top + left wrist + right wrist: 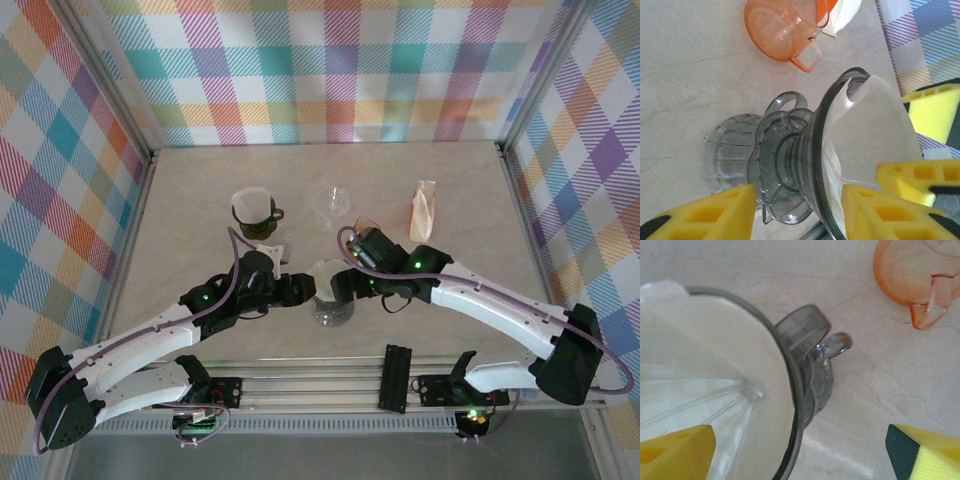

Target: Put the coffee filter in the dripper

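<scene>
A smoky grey transparent dripper [332, 308] stands at the table's near middle, on a ribbed clear base [727, 155]. The white paper filter [875, 130] lies inside its cone [715, 355], with one edge sticking up past the rim. My left gripper [300, 290] is open; in the left wrist view its yellow fingers [705, 215] straddle the dripper's rim and flange [785, 165]. From the other side comes my right gripper [345, 285], also open, one finger [675, 450] over the filter and the other [925, 450] out over the table past the dripper's handle [802, 327].
A clear orange-tinted cup [333, 205] stands behind the dripper, seen too in the wrist views [785, 30] [910, 275]. A dark green mug [255, 212] with a white filter in it is at the back left. A filter pack [424, 210] lies at the back right.
</scene>
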